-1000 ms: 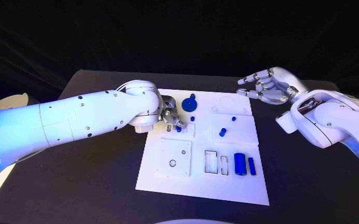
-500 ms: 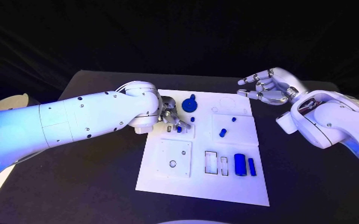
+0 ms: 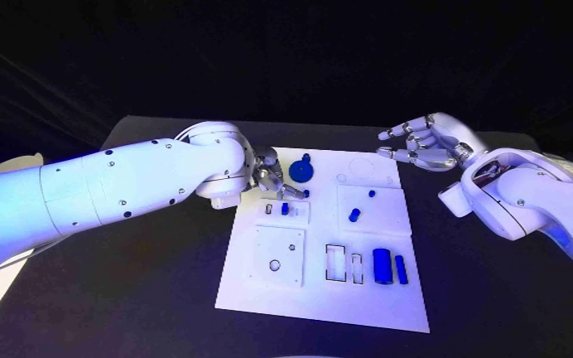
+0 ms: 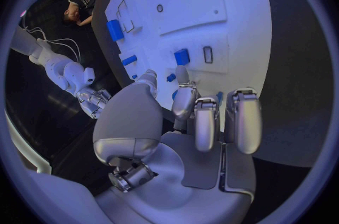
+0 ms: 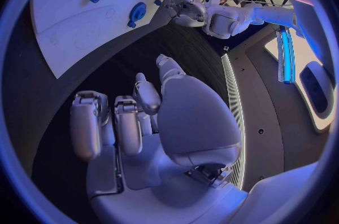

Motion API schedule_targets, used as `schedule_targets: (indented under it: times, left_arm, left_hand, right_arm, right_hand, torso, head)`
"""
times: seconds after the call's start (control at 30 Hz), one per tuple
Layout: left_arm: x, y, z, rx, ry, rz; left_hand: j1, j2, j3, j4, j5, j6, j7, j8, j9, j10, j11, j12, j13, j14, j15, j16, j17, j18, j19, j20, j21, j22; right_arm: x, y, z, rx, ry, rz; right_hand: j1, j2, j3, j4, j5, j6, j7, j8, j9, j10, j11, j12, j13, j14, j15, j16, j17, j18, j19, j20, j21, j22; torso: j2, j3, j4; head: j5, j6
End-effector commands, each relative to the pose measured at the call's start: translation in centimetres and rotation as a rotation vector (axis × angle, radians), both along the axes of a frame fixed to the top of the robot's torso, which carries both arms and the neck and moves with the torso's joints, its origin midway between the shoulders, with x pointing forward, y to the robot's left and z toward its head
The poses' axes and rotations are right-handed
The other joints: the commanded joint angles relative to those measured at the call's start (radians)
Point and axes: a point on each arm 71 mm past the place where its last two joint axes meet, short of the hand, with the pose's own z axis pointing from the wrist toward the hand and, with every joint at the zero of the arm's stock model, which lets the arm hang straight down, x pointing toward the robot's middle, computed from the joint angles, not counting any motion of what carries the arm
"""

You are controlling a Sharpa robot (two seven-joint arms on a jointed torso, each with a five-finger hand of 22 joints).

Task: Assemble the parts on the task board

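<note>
Far-left board corner: blocked by left hand (image 3: 270,181), low over the task board (image 3: 313,302).
Far-right edge: right hand (image 3: 424,144) hovers off-board, above the table (image 3: 132,292).
Near half: open from above; blue parts (image 3: 382,264) stand near right.

- A robot lab or demo stage, by its look.
- A black table (image 3: 143,292) stands before a black backdrop (image 3: 286,35).
- On the table lies a white task board (image 3: 316,292) with cut-out slots and small blue parts (image 3: 382,264).
</note>
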Motion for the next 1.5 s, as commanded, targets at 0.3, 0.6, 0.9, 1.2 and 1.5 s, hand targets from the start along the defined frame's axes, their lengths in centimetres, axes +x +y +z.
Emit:
schedule_targets:
  times: [0.3, 0.6, 0.9, 1.2, 1.5]
  left_arm:
    - [3.2, 3.2, 5.0, 0.102, 0.020, 0.039]
    - [5.8, 3.9, 4.9, 0.153, 0.003, 0.092]
    - [7.0, 3.9, 3.2, 0.203, 0.038, 0.102]
    - [7.3, 3.8, 1.4, 0.207, 0.071, 0.109]
    - [7.1, 3.5, 0.4, 0.199, 0.092, 0.103]
  left_hand:
    - [0.105, 0.002, -0.019, 0.002, 0.002, -0.082, 0.046, -0.074, -0.062, -0.082, 0.043, -0.080, -0.092, 0.104, 0.042, 0.003, 0.263, 0.005, 0.047, 0.035, -0.022, 0.106]
    - [0.092, 0.041, -0.028, 0.003, 0.002, -0.060, 0.042, -0.072, -0.078, -0.070, 0.040, -0.060, -0.082, 0.104, 0.040, 0.003, 0.263, 0.004, 0.050, 0.038, -0.017, 0.113]
    - [0.057, 0.061, -0.060, 0.003, -0.006, -0.039, 0.037, -0.069, -0.093, -0.061, 0.036, -0.045, -0.074, 0.104, 0.037, 0.003, 0.263, 0.002, 0.054, 0.036, -0.011, 0.123]
    - [0.051, 0.071, -0.072, 0.002, -0.007, -0.027, 0.032, -0.061, -0.096, -0.056, 0.032, -0.036, -0.068, 0.104, 0.035, 0.003, 0.263, 0.001, 0.056, 0.034, -0.009, 0.127]
    - [0.055, 0.088, -0.076, 0.002, -0.005, -0.023, 0.030, -0.056, -0.098, -0.055, 0.030, -0.034, -0.069, 0.104, 0.032, 0.003, 0.263, 0.001, 0.055, 0.032, -0.010, 0.126]
  right_arm:
    - [0.1, 0.1, -0.2, 0.000, 0.003, 0.007]
    - [0.2, 0.1, -0.2, 0.001, 0.000, -0.001]
    - [0.3, 0.3, -0.3, 0.002, -0.001, -0.005]
    - [0.4, 0.3, -0.3, 0.007, -0.009, -0.012]
    - [0.5, 0.3, -0.3, 0.009, -0.011, -0.010]
  right_hand:
    - [-0.011, 0.000, -0.005, -0.001, 0.003, 0.005, -0.004, 0.005, -0.001, -0.004, 0.000, -0.005, -0.001, 0.101, -0.004, -0.004, 0.253, 0.011, -0.006, -0.003, -0.006, 0.001]
    - [-0.012, 0.001, -0.005, 0.000, 0.006, 0.005, -0.004, 0.005, -0.001, -0.003, 0.000, -0.004, -0.001, 0.101, -0.004, -0.005, 0.252, 0.011, -0.007, -0.003, -0.007, 0.000]
    - [-0.009, 0.004, -0.004, 0.000, 0.013, 0.009, -0.005, 0.008, 0.000, -0.003, -0.001, -0.003, 0.000, 0.101, -0.004, -0.006, 0.251, 0.012, -0.007, -0.004, -0.008, -0.001]
    - [-0.007, 0.005, -0.003, 0.000, 0.017, 0.011, -0.005, 0.009, 0.000, -0.006, -0.001, -0.009, -0.005, 0.100, -0.005, -0.008, 0.248, 0.013, -0.010, -0.004, -0.011, -0.007]
    - [-0.004, 0.006, -0.002, -0.001, 0.019, 0.013, -0.006, 0.010, 0.001, -0.005, -0.002, -0.005, -0.002, 0.100, -0.005, -0.009, 0.247, 0.013, -0.010, -0.004, -0.011, -0.006]
  torso:
    - [0.000, 0.0014, 0.0026]
    - [0.001, 0.0001, 0.0017]
    - [0.003, -0.0006, -0.0005]
    - [0.001, -0.0014, 0.0011]
    - [0.002, -0.0012, 0.0012]
  head:
    - [0.006, 0.012]
    - [0.012, 0.015]
    - [0.016, 0.013]
    - [0.013, 0.005]
    - [0.014, 0.007]
